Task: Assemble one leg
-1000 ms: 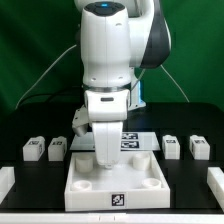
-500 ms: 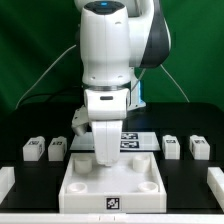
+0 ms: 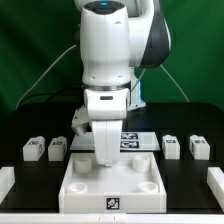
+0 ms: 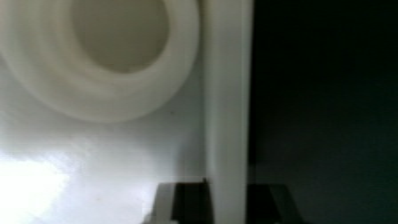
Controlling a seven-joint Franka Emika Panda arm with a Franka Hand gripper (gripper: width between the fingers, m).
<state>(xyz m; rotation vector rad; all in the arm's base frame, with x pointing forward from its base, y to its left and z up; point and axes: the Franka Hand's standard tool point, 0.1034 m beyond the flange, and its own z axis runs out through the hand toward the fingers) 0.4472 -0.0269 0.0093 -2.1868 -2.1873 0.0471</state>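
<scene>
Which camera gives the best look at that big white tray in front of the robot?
The exterior view: nearly the whole tray shows, with all four corners. The wrist view is a blurry close-up of one round hollow and one rim only.

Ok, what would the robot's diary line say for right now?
claw: down at tray rim, grip unclear | legs: four lying loose, two each side of tray, none held | step: pick-up not yet done
</scene>
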